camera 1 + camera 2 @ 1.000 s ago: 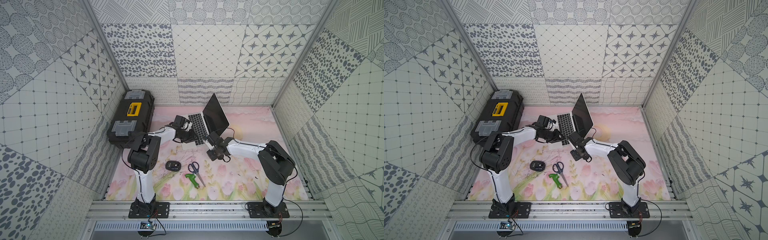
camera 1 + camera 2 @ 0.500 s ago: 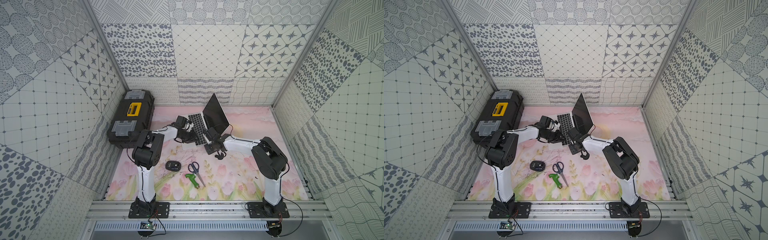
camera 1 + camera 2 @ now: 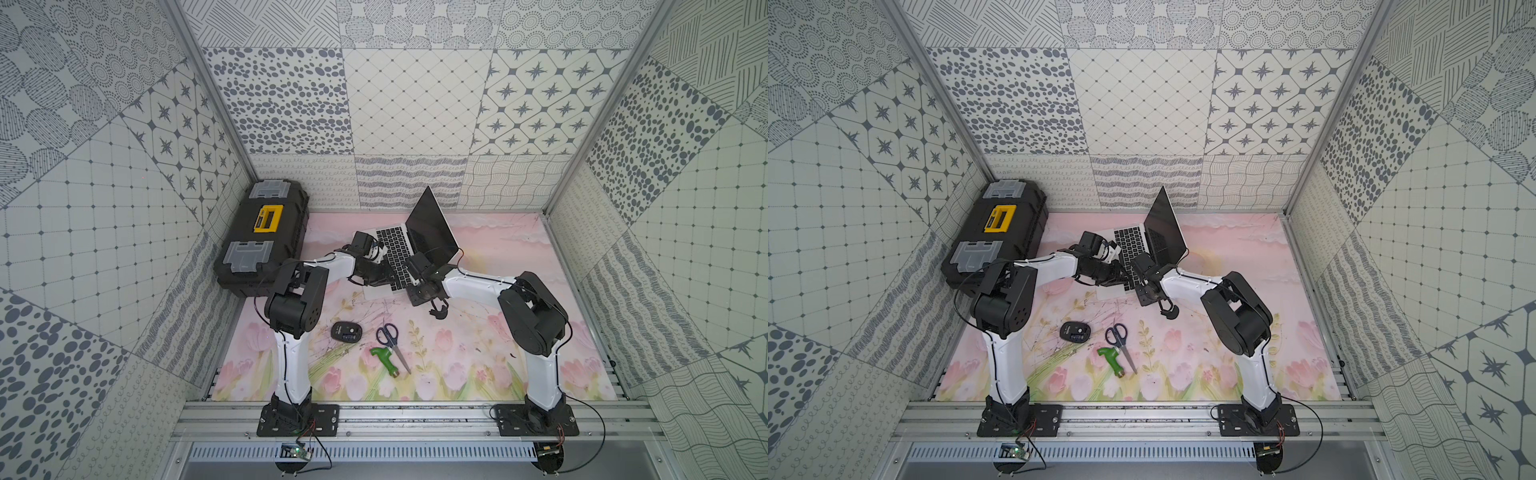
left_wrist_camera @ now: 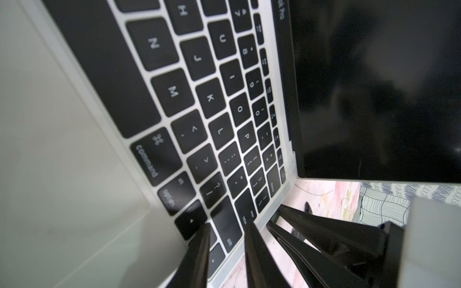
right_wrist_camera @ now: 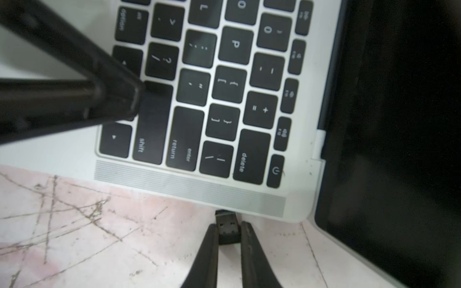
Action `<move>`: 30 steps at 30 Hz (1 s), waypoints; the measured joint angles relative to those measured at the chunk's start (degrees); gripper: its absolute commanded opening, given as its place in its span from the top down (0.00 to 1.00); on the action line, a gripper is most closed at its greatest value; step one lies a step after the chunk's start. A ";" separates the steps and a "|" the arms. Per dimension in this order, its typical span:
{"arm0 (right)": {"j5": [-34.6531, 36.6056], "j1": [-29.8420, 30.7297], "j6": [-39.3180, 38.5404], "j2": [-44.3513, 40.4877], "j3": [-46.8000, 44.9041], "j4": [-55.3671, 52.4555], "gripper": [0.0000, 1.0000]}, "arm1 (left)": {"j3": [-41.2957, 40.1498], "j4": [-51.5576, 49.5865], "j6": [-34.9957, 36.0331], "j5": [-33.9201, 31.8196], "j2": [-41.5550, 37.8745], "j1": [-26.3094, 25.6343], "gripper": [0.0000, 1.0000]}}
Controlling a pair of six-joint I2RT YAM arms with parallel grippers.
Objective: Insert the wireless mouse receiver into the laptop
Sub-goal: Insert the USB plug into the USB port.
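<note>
The silver laptop (image 3: 432, 232) stands open at the back of the mat, its black screen upright. My right gripper (image 5: 228, 225) is shut on the small black receiver (image 5: 227, 233), whose metal tip touches the laptop's side edge (image 5: 249, 212) near the hinge corner. My left gripper (image 4: 228, 225) is open with a narrow gap and nothing between its fingers. Its fingertips (image 5: 129, 97) rest on the keys beside the shift key. In both top views the two grippers meet at the laptop's near end (image 3: 405, 284). The dark wireless mouse (image 3: 346, 332) lies alone on the mat.
A black-and-yellow toolbox (image 3: 262, 237) lies along the left wall. Scissors (image 3: 390, 338) and a green-handled tool (image 3: 384, 359) lie on the mat to the right of the mouse. Patterned walls enclose the mat on three sides.
My right gripper has carried the receiver level across to the laptop's side edge. The left gripper has stayed on the keyboard, its fingers slightly closer together.
</note>
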 measured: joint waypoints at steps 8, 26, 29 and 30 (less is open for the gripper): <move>0.92 0.57 3.43 0.63 1.03 -1.03 0.84 | -0.22 0.31 0.39 0.02 0.00 0.00 0.73; 4.13 2.62 6.21 1.57 1.64 0.11 0.84 | -1.53 2.69 0.39 0.70 -0.07 0.02 0.73; 4.63 2.43 6.16 1.40 1.14 0.70 0.84 | -1.70 2.91 0.42 0.79 -0.07 0.07 0.74; 4.85 2.40 6.12 1.33 0.98 0.90 0.85 | -1.81 3.08 0.44 0.83 -0.07 0.11 0.74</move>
